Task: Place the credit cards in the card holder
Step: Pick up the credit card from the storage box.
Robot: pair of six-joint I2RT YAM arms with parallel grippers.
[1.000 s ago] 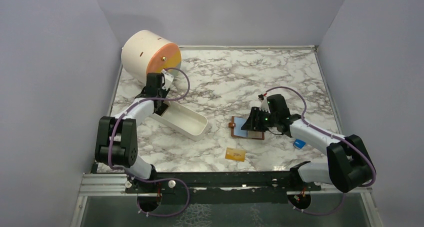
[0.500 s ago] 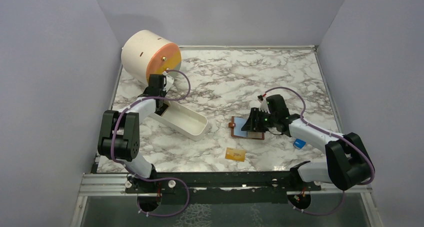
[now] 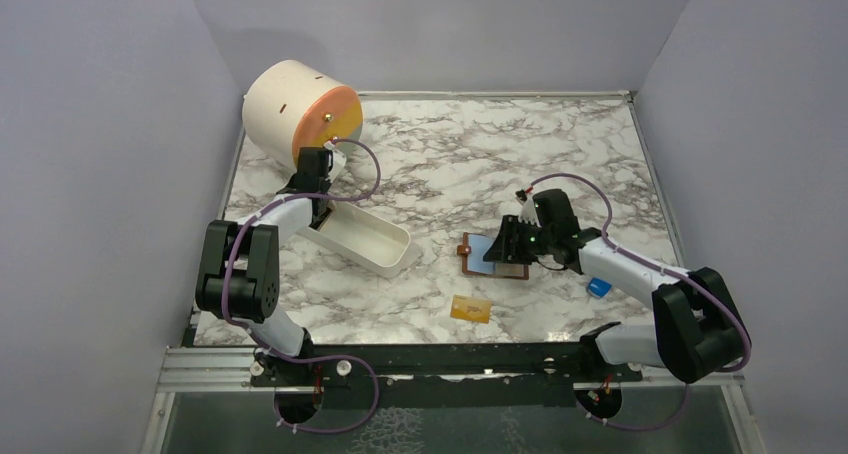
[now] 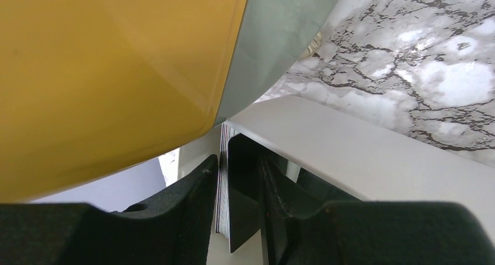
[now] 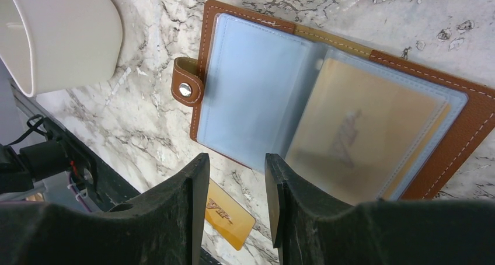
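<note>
Left pincer (image 4: 238, 174) in the tray (image 4: 362, 154), right pincer (image 5: 236, 157) over the open wallet (image 5: 257, 96).
Left jaws flank a card stack (image 4: 220, 189), whether clamped I cannot tell; a drum (image 4: 117, 72) looms close ahead. Right jaws part-open, empty; an orange card (image 5: 229, 217) lies on the counter (image 5: 152, 125) near the wallet.

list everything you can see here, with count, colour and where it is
card holder: one, brown with pale blue pockets, open on the table, right of centre
loose card: one, orange-yellow, flat near the front edge
pocketed card: one, orange-yellow, inside the holder's right pocket
card stack: count unclear, pale edges, upright in the tray
tray: one, white, left of centre
drum: one, cream with orange face, far left corner
block: one, bright blue, beside the right arm
table: one, grey-veined marble
left gripper: black, astride the stack
right gripper: black, open above the holder
</note>
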